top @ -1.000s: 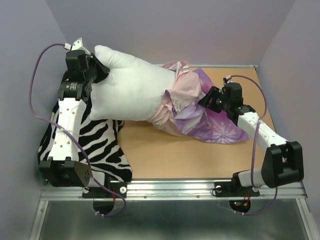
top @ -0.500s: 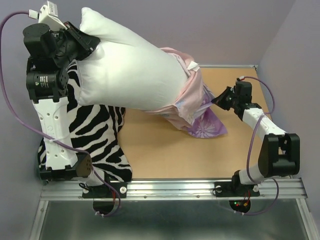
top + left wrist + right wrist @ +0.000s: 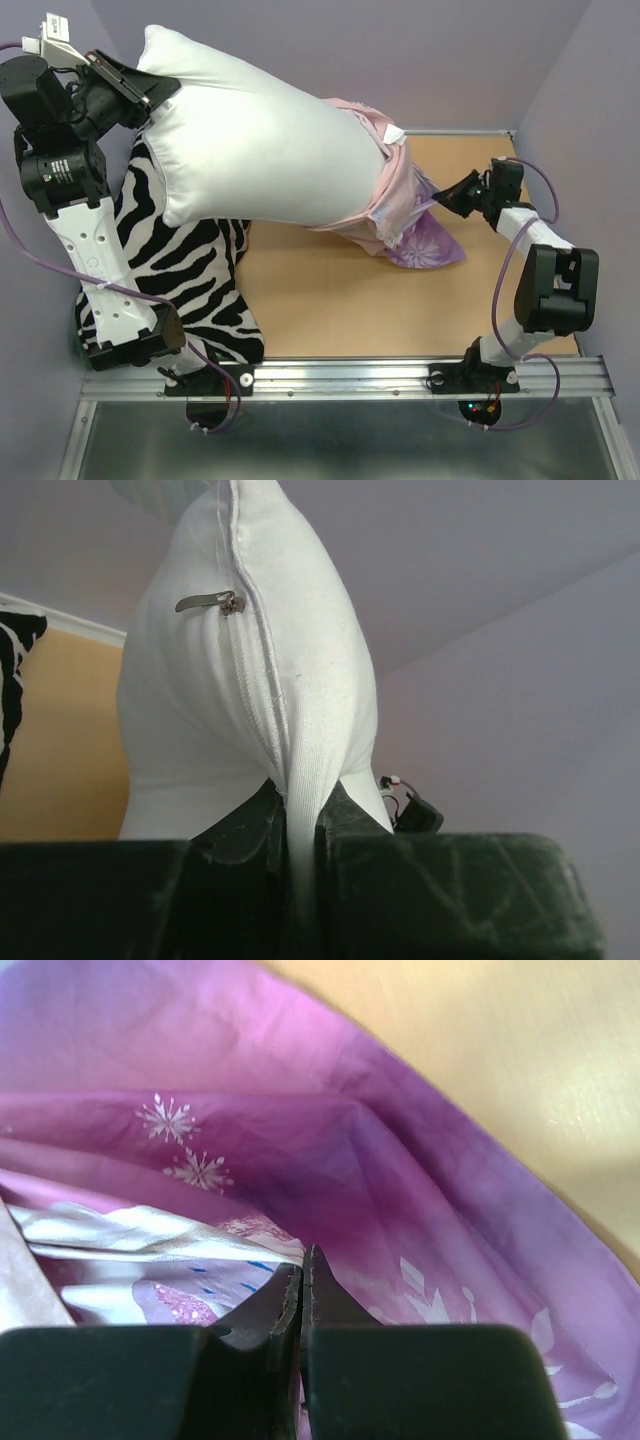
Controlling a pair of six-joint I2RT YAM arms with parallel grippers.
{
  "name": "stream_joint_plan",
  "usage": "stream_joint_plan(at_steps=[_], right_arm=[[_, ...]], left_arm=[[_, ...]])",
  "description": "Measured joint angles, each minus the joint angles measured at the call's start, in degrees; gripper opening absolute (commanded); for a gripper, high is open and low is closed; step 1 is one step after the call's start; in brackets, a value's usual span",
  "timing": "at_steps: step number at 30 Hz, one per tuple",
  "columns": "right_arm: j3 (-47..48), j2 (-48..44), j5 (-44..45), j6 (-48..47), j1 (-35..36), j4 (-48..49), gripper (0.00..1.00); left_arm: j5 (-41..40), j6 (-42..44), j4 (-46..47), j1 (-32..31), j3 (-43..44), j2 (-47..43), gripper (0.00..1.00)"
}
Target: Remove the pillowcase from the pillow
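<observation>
The plump white pillow (image 3: 260, 160) hangs slanted, its long axis running from its raised far-left corner down to the right. Its lower end sits inside the pink-and-purple pillowcase (image 3: 405, 225), which is bunched on the wooden surface (image 3: 340, 310). White snowflakes show on the case; its lettering is too crumpled to read. The left end effector (image 3: 130, 85) is clamped on the pillow's zippered seam, higher and further left than half a second ago. The right end effector (image 3: 452, 197) pinches the pillowcase, fingers closed. A zebra-striped cushion (image 3: 190, 280) lies under the left arm.
</observation>
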Motion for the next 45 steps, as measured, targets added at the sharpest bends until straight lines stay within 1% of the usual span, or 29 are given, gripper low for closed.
stream_joint_plan(at_steps=[5,10,16,21,28,32,37,45], right_arm=[[0.2,0.15,-2.47,1.79,-2.36,0.0,0.0],[0.2,0.09,-4.79,3.06,-4.98,-0.09,0.0],[0.2,-0.7,-6.56,4.15,-7.98,-1.16,0.01],[0.2,-2.38,-6.51,4.42,-9.29,-1.55,0.01],[0.2,-3.1,-6.4,4.44,-9.51,-1.66,0.01],[0.2,-3.48,-6.47,5.09,-10.82,-2.36,0.01],[0.2,-4.55,-6.49,5.42,-12.59,-2.84,0.01],[0.2,-4.76,-6.49,5.68,-12.85,-2.99,0.01]], left_arm=[[6.38,-5.55,4.96,5.35,-4.42,-1.42,0.0],[11.56,-9.84,8.7,8.55,-5.4,-1.42,0.0],[15.13,-11.96,13.64,9.01,-5.4,-1.31,0.0],[16.28,-12.96,16.81,9.11,-6.12,-0.87,0.0],[16.72,-13.4,18.29,9.49,-6.23,0.59,0.0],[17.81,-14.03,18.75,9.49,-6.25,1.18,0.0],[19.37,-15.87,21.0,9.49,-6.25,1.97,0.0],[21.35,-17.99,24.44,10.38,-6.25,2.45,0.0]])
